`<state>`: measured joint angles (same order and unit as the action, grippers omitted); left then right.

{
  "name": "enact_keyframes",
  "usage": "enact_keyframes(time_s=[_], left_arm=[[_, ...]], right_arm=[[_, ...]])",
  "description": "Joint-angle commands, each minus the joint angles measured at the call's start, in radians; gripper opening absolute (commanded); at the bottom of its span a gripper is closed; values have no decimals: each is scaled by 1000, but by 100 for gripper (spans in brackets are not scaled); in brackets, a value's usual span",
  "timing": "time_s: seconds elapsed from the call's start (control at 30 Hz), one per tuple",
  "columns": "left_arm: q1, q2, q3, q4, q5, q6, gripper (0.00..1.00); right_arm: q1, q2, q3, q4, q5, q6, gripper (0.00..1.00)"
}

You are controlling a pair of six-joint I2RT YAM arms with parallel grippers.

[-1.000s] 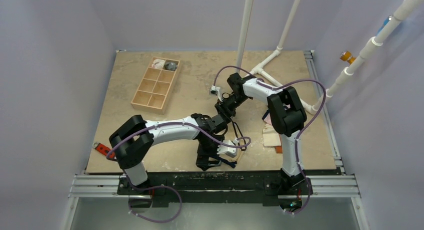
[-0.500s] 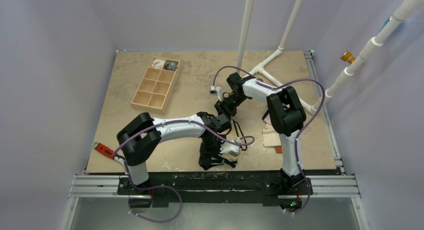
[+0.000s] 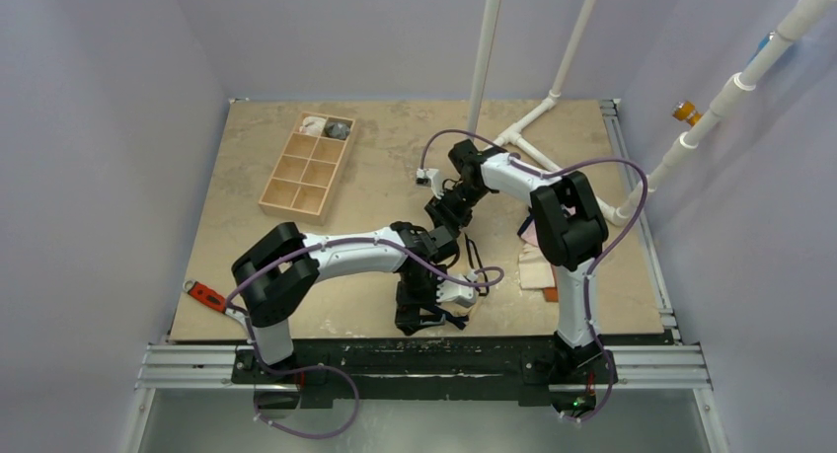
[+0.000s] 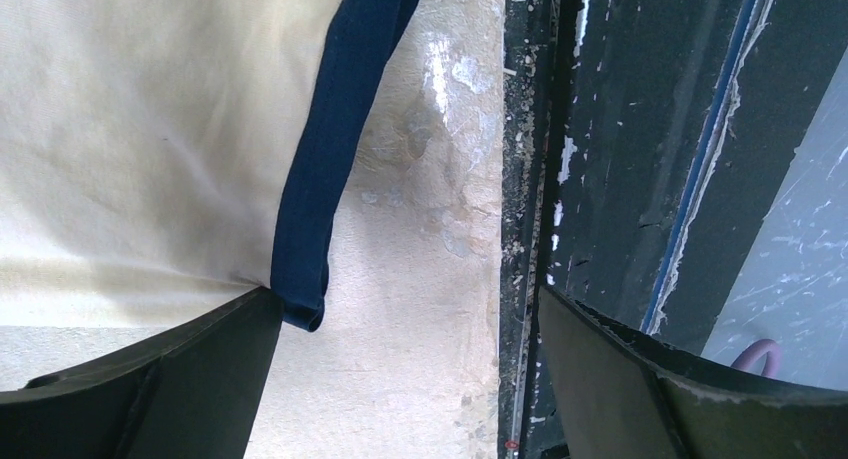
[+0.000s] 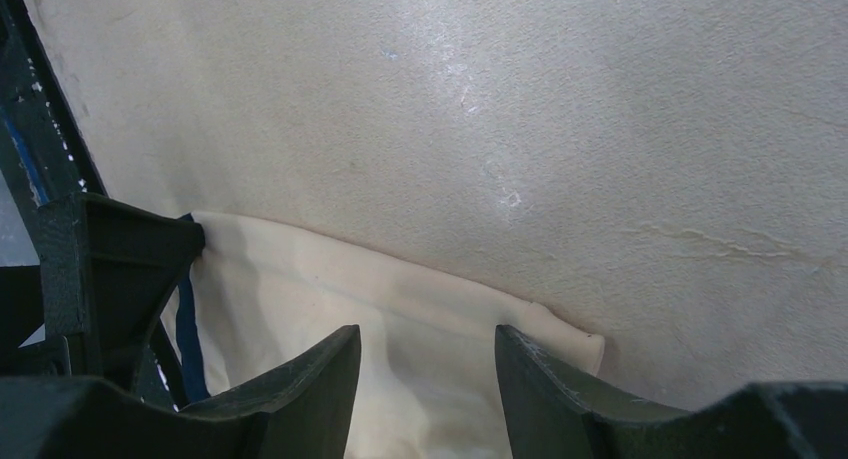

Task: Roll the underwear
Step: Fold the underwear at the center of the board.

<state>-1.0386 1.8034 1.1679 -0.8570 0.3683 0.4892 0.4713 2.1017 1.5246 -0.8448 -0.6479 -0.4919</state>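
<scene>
Left hand (image 4: 408, 309) is released, jaws wide, gripping nothing. One finger sits just beside the navy-edged corner of the underwear (image 4: 150, 129), which lies flat at the near edge of the tabletop (image 4: 410, 239). Right hand (image 5: 420, 351) hovers part-spread over another edge of it; whether it nips fabric I cannot tell. Rolling looks barely begun: next, both hands need to pinch one edge and turn it over evenly. Counted: one underwear, two hands, one wooden tray (image 3: 307, 164), one red-handled tool (image 3: 202, 295).
</scene>
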Motion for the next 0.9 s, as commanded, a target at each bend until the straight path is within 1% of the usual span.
enact_keyframes(time_s=[0.0,0.3,0.53,0.67,0.87], left_arm=[[-7,49,-6,-4,-11,-33,100],[23,48,-2,-1,-47,-38,100],[61,20,-15,-11,-116,25,100],[125,22,-7,-30,-150,79,100],[250,54,51,-90,-170,182,100]], right_arm=[[-13,-52,53,-15,45,-42,54],[-13,-130,108,-81,56,-67,60],[-21,-186,59,-64,135,-64,60],[-57,-212,15,-40,167,-54,60],[-123,-252,-61,-12,173,-55,60]])
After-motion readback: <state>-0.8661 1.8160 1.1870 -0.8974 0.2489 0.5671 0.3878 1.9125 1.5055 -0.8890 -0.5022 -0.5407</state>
